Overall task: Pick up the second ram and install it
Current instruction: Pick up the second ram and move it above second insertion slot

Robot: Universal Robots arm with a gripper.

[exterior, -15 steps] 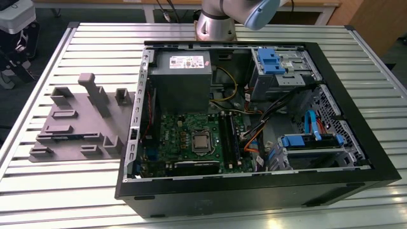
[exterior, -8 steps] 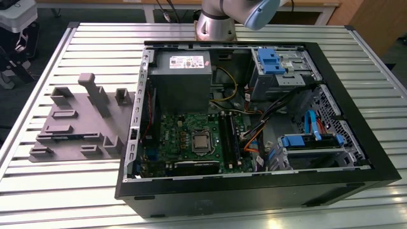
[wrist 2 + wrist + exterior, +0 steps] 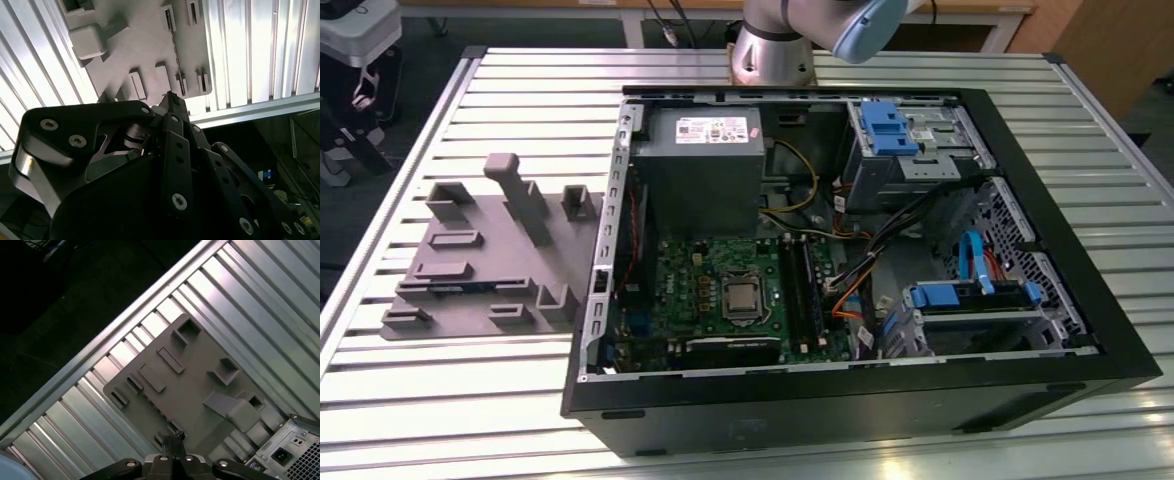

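- Grey plastic holder tray (image 3: 480,262) sits on the slatted metal table (image 3: 440,400). It is just beside the open computer case (image 3: 1067,370), on the exterior view's left.
- Thin and blue-green, the second ram (image 3: 450,289) appears to rest in a slot towards the tray's near edge. Its long axis runs left to right across the exterior view. It is faint there, so this is my reading, not a certainty.
- In the second wrist view the gripper (image 3: 172,98) hangs above the tray, apart from it. Its tips are drawn together with nothing seen between them, so I judge it closed and empty.
- What matters is where the stick lies from the gripper: below it. In that wrist view the stick reads as a dark narrow line, one end near the tips and the length leading away from them.
- The motherboard (image 3: 720,290) and its black memory slots (image 3: 797,290) lie well apart from the tray, inside the case, towards the exterior view's right.
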